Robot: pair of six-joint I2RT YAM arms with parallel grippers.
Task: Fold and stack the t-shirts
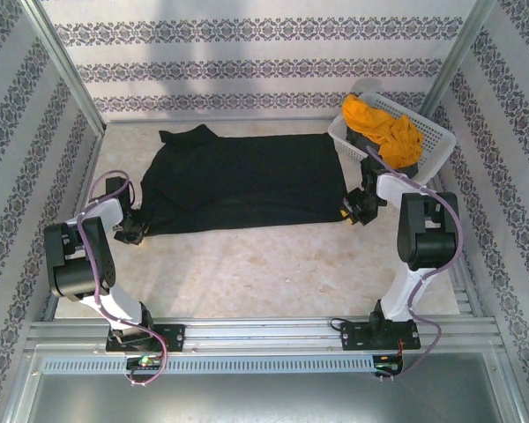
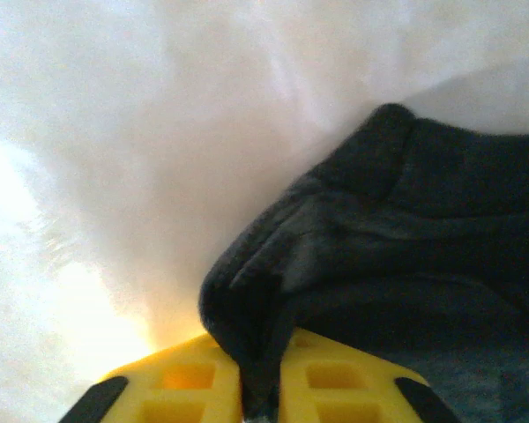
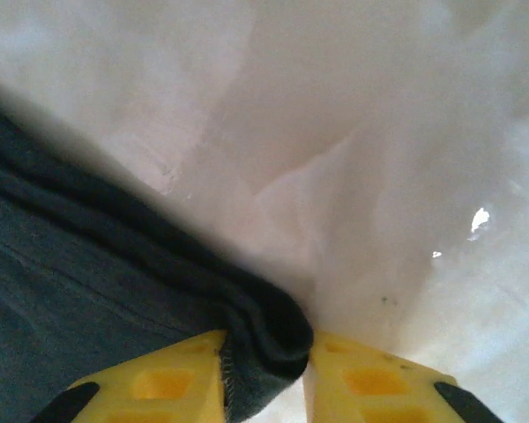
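One flat black t-shirt, corners in left hand, right hand

Black shirt matt soft cloth; basket white plastic lattice; bench smooth, pale, mottled; left pincer fingers yellow plastic.

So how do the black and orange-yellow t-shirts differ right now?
The black t-shirt lies spread out on the table; the orange-yellow t-shirt is bunched in the basket. The left gripper and right gripper pinch the black one's near corners; no gripper holds the orange-yellow one. Neither is folded.
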